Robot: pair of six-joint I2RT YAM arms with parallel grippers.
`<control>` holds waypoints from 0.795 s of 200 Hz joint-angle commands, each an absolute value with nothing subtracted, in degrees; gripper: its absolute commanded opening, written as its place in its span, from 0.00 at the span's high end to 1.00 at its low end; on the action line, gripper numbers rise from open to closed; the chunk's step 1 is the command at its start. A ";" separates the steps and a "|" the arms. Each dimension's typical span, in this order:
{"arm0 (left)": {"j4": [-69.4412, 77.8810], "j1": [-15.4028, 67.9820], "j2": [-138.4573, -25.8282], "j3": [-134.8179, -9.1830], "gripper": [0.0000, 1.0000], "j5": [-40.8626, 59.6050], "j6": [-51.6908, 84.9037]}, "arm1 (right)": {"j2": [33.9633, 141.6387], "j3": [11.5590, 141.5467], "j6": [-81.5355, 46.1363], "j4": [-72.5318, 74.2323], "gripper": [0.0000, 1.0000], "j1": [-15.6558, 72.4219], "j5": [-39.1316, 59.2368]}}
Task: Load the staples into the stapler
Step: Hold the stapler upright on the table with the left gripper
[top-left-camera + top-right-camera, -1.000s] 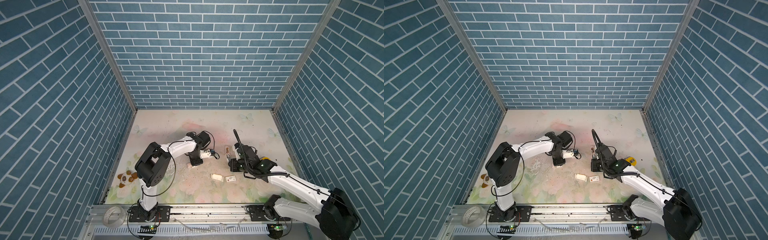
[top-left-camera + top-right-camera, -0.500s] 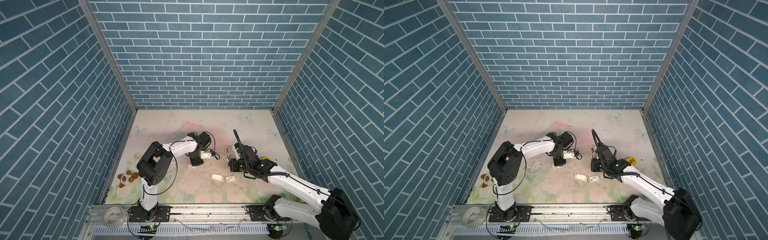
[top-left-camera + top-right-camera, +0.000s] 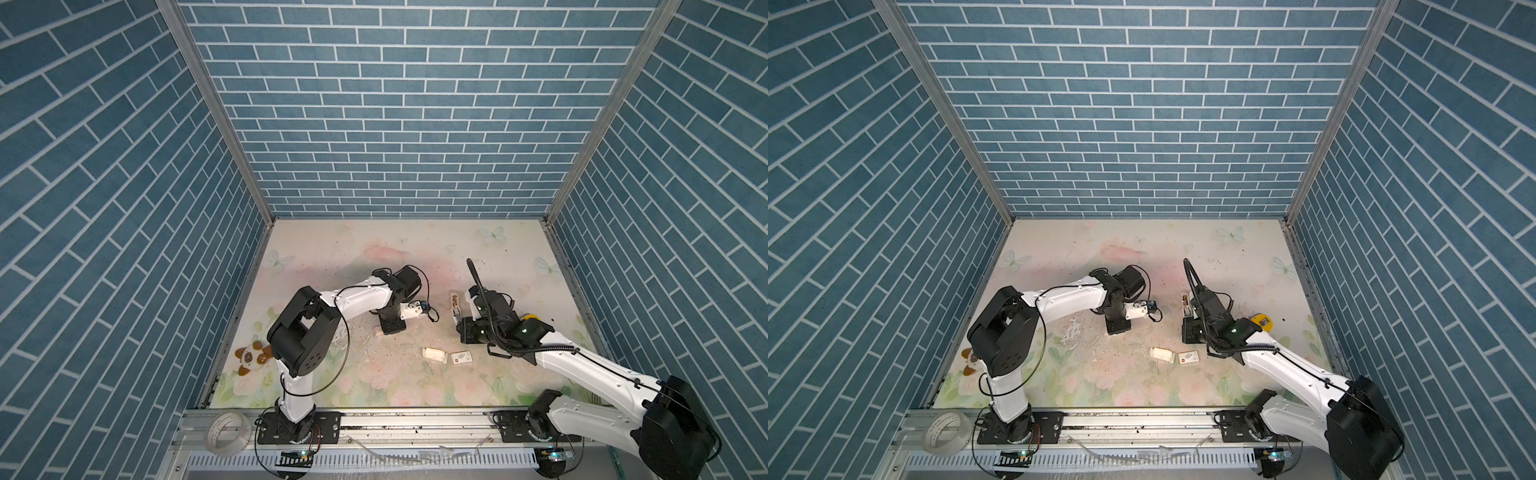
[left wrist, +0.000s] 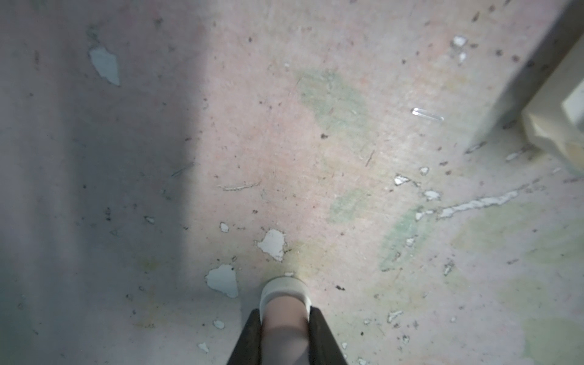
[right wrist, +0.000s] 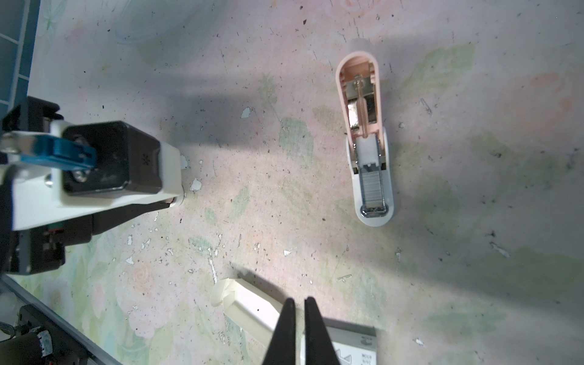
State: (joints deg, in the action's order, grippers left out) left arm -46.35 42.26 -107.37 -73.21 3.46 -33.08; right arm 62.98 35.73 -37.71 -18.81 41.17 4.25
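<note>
The stapler (image 5: pixel 366 139) lies opened flat on the table, its pink lid folded back from the white base; both top views show it (image 3: pixel 455 305) (image 3: pixel 1185 305). A silver-grey strip of staples (image 5: pixel 374 186) sits in its open channel. My right gripper (image 5: pixel 299 301) is shut with nothing in it, over a small white cardboard tray (image 5: pixel 249 303) and a white sleeve (image 5: pixel 350 347) with a red mark. My left gripper (image 4: pixel 284 311) is shut on a small pink piece with a white end (image 4: pixel 284 289), tip down on the table left of the stapler (image 3: pixel 384 330).
A single loose staple (image 4: pixel 427 114) lies on the worn floral mat. A panda toy (image 3: pixel 253 356) sits by the left wall, and a tape roll (image 3: pixel 226 430) rests on the front rail. A yellow object (image 3: pixel 530 328) lies behind my right arm. Blue brick walls close three sides.
My left arm's elbow has edged slightly to the left. Both grippers stay shut where they were.
</note>
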 commanded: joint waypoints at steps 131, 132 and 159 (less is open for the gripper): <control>-49.40 41.96 -103.86 -71.35 0.89 0.97 -32.34 | 62.02 35.41 -39.64 -18.63 0.89 41.01 3.25; -49.40 41.94 -103.79 -71.31 0.89 0.97 -32.30 | 61.99 35.37 -39.64 -18.67 0.89 41.03 3.25; -49.48 41.97 -103.83 -71.54 0.85 1.05 -32.07 | 61.81 35.34 -39.64 -18.65 0.89 40.96 3.16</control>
